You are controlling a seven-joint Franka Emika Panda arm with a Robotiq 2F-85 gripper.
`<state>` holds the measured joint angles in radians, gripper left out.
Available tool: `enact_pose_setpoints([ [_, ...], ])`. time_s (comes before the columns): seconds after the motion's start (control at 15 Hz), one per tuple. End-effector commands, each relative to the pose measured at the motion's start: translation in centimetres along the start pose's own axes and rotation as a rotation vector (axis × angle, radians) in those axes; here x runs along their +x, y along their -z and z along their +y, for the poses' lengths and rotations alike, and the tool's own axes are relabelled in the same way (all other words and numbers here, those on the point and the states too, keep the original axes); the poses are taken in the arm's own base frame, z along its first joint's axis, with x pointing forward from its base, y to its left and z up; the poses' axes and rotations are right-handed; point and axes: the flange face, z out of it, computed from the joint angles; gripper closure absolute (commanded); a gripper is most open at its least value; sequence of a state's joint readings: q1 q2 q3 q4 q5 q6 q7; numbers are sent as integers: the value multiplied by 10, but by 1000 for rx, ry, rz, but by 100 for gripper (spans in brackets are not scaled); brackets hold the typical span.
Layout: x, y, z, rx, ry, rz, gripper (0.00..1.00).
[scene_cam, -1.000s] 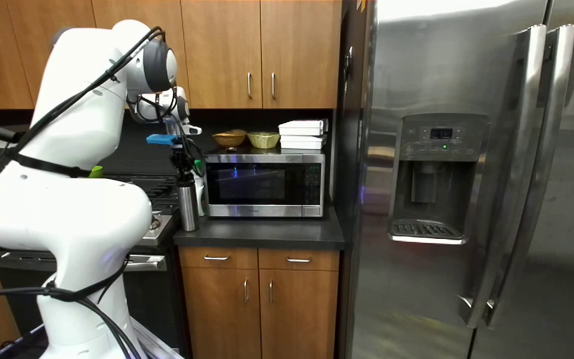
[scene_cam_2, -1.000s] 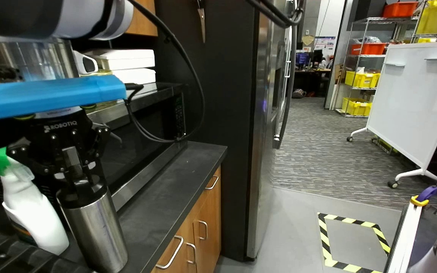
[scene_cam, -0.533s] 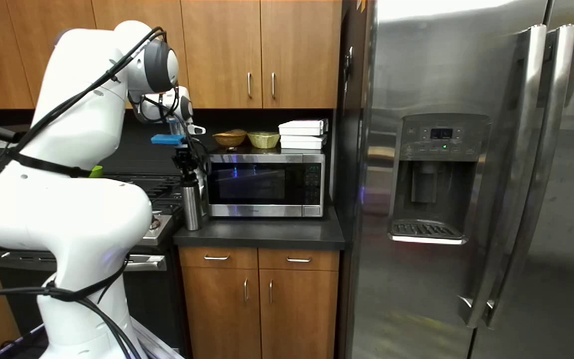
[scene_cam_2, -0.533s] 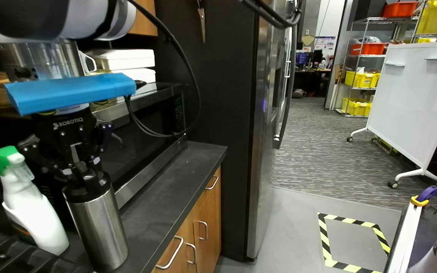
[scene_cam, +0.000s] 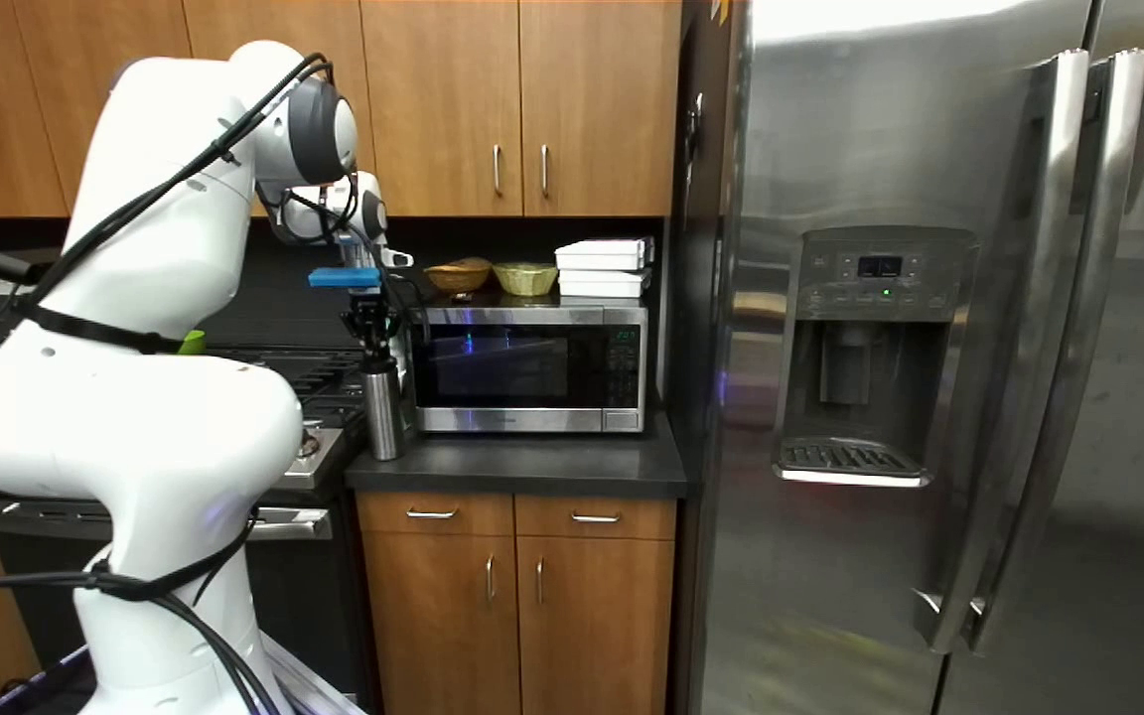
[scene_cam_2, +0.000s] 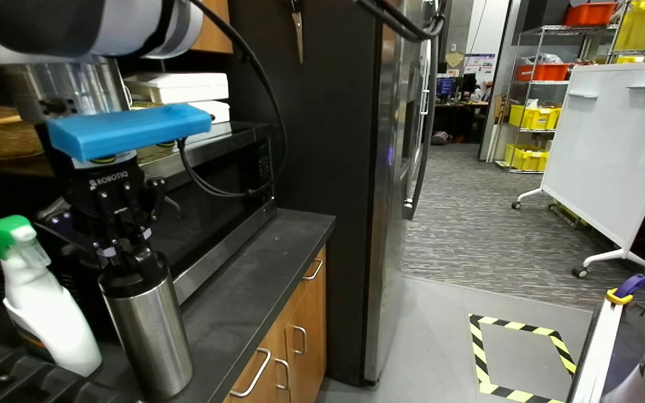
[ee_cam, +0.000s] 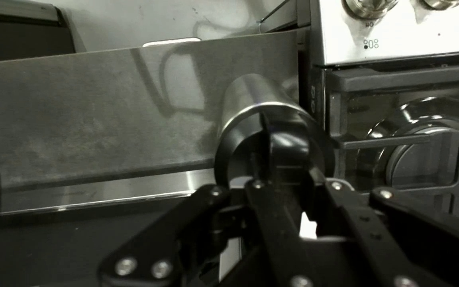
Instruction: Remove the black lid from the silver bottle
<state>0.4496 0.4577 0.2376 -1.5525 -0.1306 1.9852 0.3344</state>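
The silver bottle (scene_cam_2: 152,341) stands on the dark counter near the stove. It also shows in an exterior view (scene_cam: 383,415) and in the wrist view (ee_cam: 249,93). The black lid (scene_cam_2: 124,288) sits on its top. In the wrist view the lid (ee_cam: 224,157) has a raised black bar across it, between my fingers. My gripper (scene_cam_2: 132,263) points down from above and is shut on the lid's raised part. The fingertips are dark against the dark lid, so the exact contact is partly hidden. No gap shows between lid and bottle.
A white spray bottle (scene_cam_2: 54,313) with a green head stands close beside the silver bottle. The microwave (scene_cam: 527,372) is just behind. The stove (ee_cam: 405,71) borders the counter (scene_cam_2: 244,274). Cables (scene_cam_2: 277,123) hang from the arm.
My gripper has turned about its upright axis, with the blue piece swinging round. The gripper and the bottle's top have shifted slightly right in both exterior views. The grip on the lid stays.
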Motion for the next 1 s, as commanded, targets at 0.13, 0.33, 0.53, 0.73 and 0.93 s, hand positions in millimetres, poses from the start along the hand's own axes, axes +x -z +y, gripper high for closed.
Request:
enact_pose_setpoints([
  [0.13,-3,-3,6,10,162,-42,94],
  [0.33,-3,-2,3,10,246,-44,94],
  [0.53,-5,0,-2,19,346,-50,94],
  [0.73,-7,1,-6,19,453,-69,94],
  [0.93,-8,3,-5,15,530,-87,94],
])
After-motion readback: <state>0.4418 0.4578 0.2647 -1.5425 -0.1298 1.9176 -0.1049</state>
